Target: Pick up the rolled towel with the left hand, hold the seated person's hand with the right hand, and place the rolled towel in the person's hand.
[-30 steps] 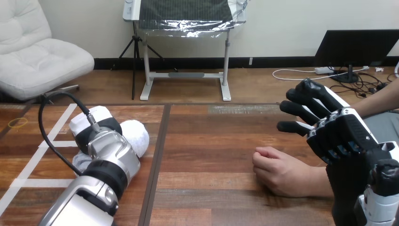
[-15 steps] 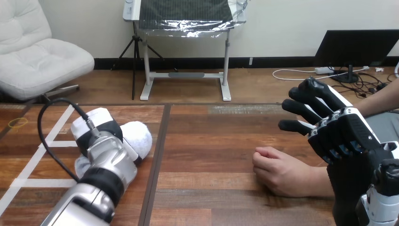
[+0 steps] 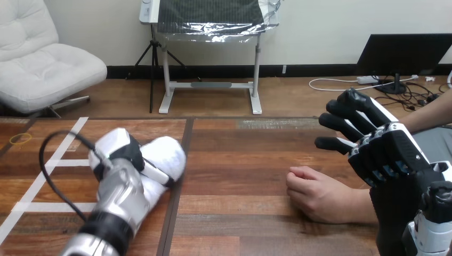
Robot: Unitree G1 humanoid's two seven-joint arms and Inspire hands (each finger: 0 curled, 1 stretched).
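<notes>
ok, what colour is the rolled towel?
Plain white, clearest in the head view, where the left robot hand curls round the rolled towel.

A white padded chair [image 3: 48, 64] stands on the wooden floor [image 3: 298, 98] before a pale wall [image 3: 320, 26], beyond the wooden table [image 3: 240, 160].

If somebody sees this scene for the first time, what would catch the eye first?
Most striking is the robot's left hand at the lower left of the table, its fingers curled round the white rolled towel. At the right, the right hand is raised with straight fingers near the person's hand, which rests closed on the table. The two look apart.
</notes>
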